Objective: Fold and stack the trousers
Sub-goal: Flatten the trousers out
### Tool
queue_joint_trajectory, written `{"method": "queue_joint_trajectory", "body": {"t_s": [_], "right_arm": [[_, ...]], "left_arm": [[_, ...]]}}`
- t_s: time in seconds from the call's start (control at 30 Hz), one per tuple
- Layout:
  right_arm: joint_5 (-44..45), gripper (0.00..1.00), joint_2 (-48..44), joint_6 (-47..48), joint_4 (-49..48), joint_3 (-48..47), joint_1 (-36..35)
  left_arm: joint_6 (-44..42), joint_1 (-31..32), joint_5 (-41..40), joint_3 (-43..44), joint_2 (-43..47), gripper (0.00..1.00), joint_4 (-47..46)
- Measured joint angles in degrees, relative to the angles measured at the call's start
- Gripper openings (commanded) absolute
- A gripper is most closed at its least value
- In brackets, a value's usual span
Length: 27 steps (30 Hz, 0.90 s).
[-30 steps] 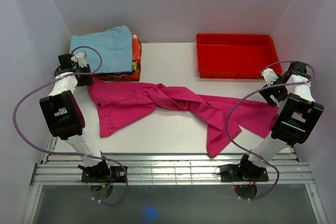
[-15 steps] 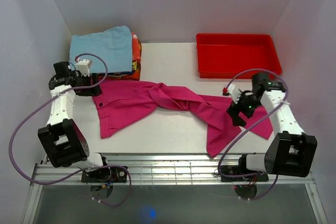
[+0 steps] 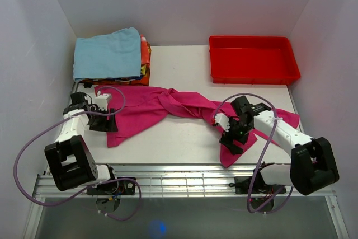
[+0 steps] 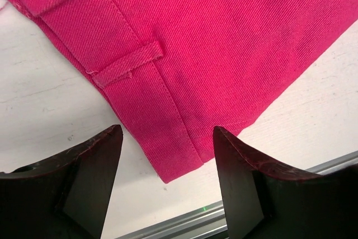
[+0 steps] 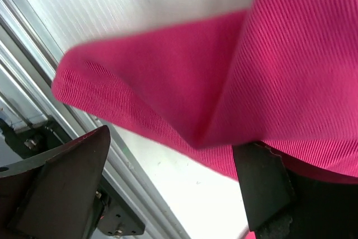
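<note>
1. Magenta-pink trousers [image 3: 168,107] unfolded on table [image 3: 179,144], left of red tray [image 3: 254,76] and closer to the near edge. Waistband far to the tray's left. Legs crossed and twisted, ending just in front of the tray's right end.
2. Spread apart: left claw [image 4: 168,138], straddling the near waistband corner from close above. No pinch seen.
3. Spread wide: right claw [image 5: 168,155], in front of the tray at a doubled-over leg hem, cloth lying between the two sides. Nothing clamped.
4. Judged step: first grasp, ahead of the first fold. No fold made, nothing stacked.
5. Next move, probably: lower and close both claws on cloth edges, then lift together. Twisted legs likely need straightening before any clean fold.
6. Hard to read:
   - Right wrist view blurred near the cloth, so contact with the claw uncertain.
   - Waistband partly hidden under left arm [image 3: 70,130].
   - Other leg's hem partly covered by right arm [image 3: 285,132].
   - Pile beneath light blue cloth [image 3: 106,54], far left of the tray, showing only coloured edges.
</note>
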State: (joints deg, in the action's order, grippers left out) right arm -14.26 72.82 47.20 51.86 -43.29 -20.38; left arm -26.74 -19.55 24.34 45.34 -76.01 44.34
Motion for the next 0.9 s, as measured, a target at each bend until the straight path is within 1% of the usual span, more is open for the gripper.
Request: {"method": "queue_joint_trajectory", "body": {"t_s": [0.13,0.2,0.3,0.33,0.4,0.43,0.47,0.5,0.53,0.57,0.6,0.7,0.73,0.8,0.9], "right_arm": [[2.7,0.95,2.1,-3.3,-3.6,0.4,-6.6],[5.3,0.93,3.5,-4.0,-7.1,2.8,-9.9],[12.0,0.76,3.3,-4.8,-10.8,5.5,-15.1],[12.9,0.63,2.9,-5.0,-11.3,6.3,-16.1],[13.7,0.49,2.9,-5.6,-11.5,6.5,-16.9],[14.0,0.34,2.7,-5.8,-11.6,6.6,-17.2],[14.3,0.16,2.2,-6.2,-11.8,6.9,-17.2],[14.5,0.08,1.9,-6.3,-12.2,7.2,-17.2],[15.3,0.08,0.9,-6.4,-13.0,7.3,-17.3],[15.7,0.08,-0.1,-6.5,-13.5,7.7,-17.3],[16.1,0.08,-0.8,-6.4,-13.9,8.0,-17.2],[17.9,0.08,-3.8,-5.4,-14.4,8.6,-16.6],[18.6,0.08,-5.7,-4.7,-14.4,8.5,-15.6],[19.0,0.08,-10.0,-2.6,-14.2,7.7,-12.2],[18.6,0.08,-14.9,2.7,-13.9,3.2,-2.9]], "left_arm": [[-1.2,0.0,-0.5,0.0,-0.1,0.77,-1.2],[-2.3,0.1,-1.1,0.0,-0.3,0.77,-1.6],[-3.9,0.2,-1.8,0.0,-1.3,0.75,-2.7],[-4.4,0.3,-2.1,0.0,-1.9,0.74,-3.2],[-5.0,0.7,-2.7,0.0,-3.1,0.73,-3.8],[-5.2,1.2,-3.2,-0.1,-3.9,0.73,-4.2],[-5.7,2.0,-4.2,-0.6,-4.9,0.71,-5.0],[-5.9,2.4,-4.7,-1.1,-5.6,0.69,-5.4],[-6.8,2.9,-5.5,-1.9,-6.6,0.64,-6.2],[-6.8,3.3,-6.3,-1.9,-6.7,0.57,-6.6],[-7.1,3.5,-7.2,-2.1,-6.7,0.42,-7.3],[-7.6,3.5,-7.4,-2.4,-7.0,0.15,-8.2],[-7.9,3.7,-7.1,-2.4,-7.0,0.0,-8.0],[-8.7,3.8,-7.3,-2.6,-6.6,0.0,-8.0],[-11.0,3.3,-8.6,-2.0,-6.6,0.0,-7.9]]}}
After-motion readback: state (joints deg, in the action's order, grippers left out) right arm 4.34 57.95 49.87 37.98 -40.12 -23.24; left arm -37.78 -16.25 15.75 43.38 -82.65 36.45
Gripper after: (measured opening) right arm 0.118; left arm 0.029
